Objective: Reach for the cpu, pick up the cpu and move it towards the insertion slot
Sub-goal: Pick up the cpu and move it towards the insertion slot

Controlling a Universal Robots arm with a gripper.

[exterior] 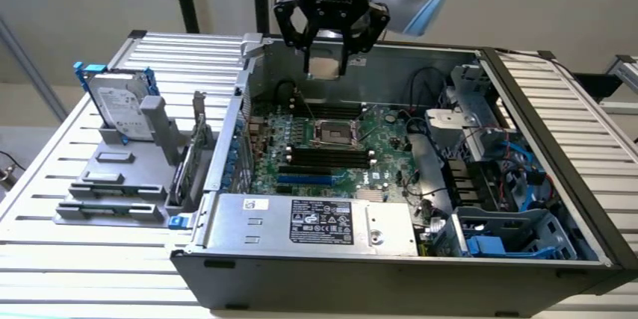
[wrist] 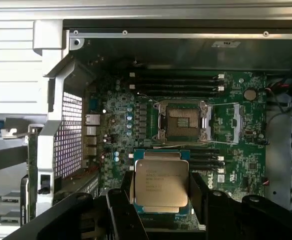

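Up above the open computer case (exterior: 558,155), the gripper (exterior: 329,54) hangs with its black fingers (exterior: 295,31) pinched on the cpu (exterior: 326,65), which shows in the exterior view as a small pale square between them. From the wrist view the cpu (wrist: 161,186) is a flat silver chip with printed lettering on its top face, held level between the two dark fingers (wrist: 121,210), one on each side edge. It is lifted clear of the board, well above the green motherboard (exterior: 379,128) inside the case. The insertion slot (exterior: 334,136), a square socket with a shiny metal frame and dark centre, lies on the board below and a little forward of the gripper in the exterior view; in the wrist view the insertion slot (wrist: 183,121) sits just beyond the chip, apart from it, with its frame open. Long black memory slots (exterior: 324,156) run beside the socket. Toward the exterior view's left, outside the case, a hard drive (exterior: 122,106) with blue rails stands upright in a grey holder (exterior: 110,192) on the slatted table (exterior: 40,244).
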